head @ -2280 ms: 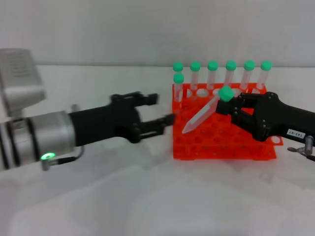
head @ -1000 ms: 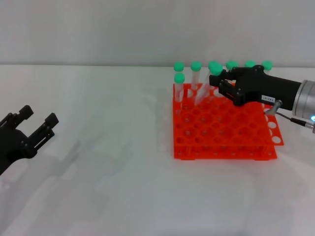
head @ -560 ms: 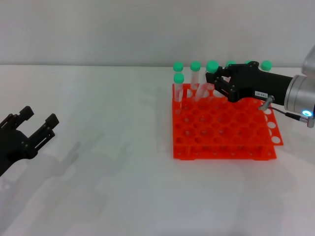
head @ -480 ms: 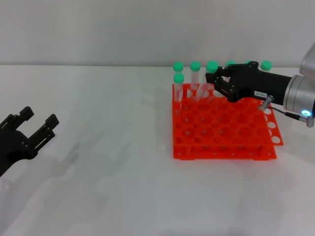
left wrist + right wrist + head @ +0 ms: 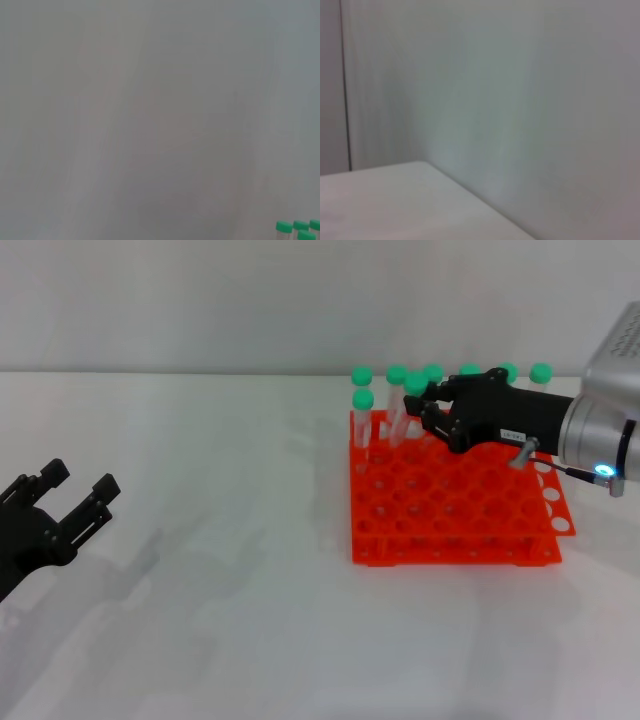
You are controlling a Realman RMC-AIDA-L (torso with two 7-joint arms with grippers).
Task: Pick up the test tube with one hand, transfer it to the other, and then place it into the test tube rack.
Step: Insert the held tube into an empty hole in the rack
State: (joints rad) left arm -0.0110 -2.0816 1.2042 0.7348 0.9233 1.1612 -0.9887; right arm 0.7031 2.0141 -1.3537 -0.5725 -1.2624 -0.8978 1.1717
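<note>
My right gripper [image 5: 424, 406], a black hand on a black forearm with a white label, is shut on the test tube [image 5: 410, 410]. The tube is clear with a green cap and stands nearly upright, its lower end at the back-left holes of the orange-red test tube rack [image 5: 450, 530]. My left gripper [image 5: 75, 488] is open and empty at the far left, well above the table. Neither wrist view shows its own fingers.
Several other green-capped tubes [image 5: 469, 370] stand along the rack's back row, and one [image 5: 363, 400] stands in the second row at the left. A few green caps [image 5: 295, 229] show in a corner of the left wrist view. A white wall rises behind the table.
My right hand has carried the tube leftwards along the back of the rack and stood it more upright. My left hand pulled back to the far left earlier and has stayed still since.
</note>
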